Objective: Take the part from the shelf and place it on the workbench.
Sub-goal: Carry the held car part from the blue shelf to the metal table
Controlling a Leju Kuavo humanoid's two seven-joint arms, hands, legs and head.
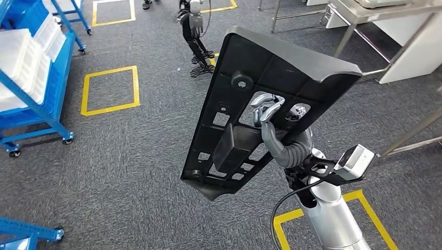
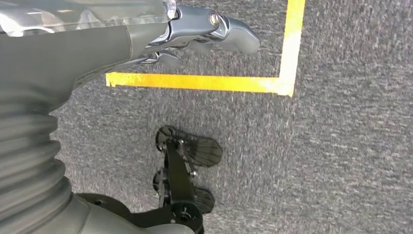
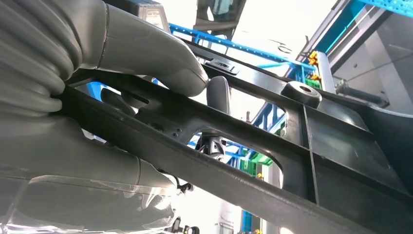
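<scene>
The part (image 1: 271, 67) is a large flat black plastic panel with ribs and cut-out openings, held up tilted in front of me above the carpet. My right hand (image 1: 270, 122) grips it from behind, with fingers poking through an opening near its middle. In the right wrist view the panel's ribbed frame (image 3: 311, 141) runs across the picture and my right hand (image 3: 146, 53) wraps around one of its bars. My left hand (image 2: 195, 34) hangs over the grey carpet with its fingers stretched out and nothing in them.
A blue wheeled shelf (image 1: 49, 99) with white bins (image 1: 23, 62) stands at the left. A metal workbench (image 1: 375, 15) is at the far right. Another robot (image 1: 195, 31) stands ahead. Yellow tape squares (image 1: 109, 89) mark the carpet.
</scene>
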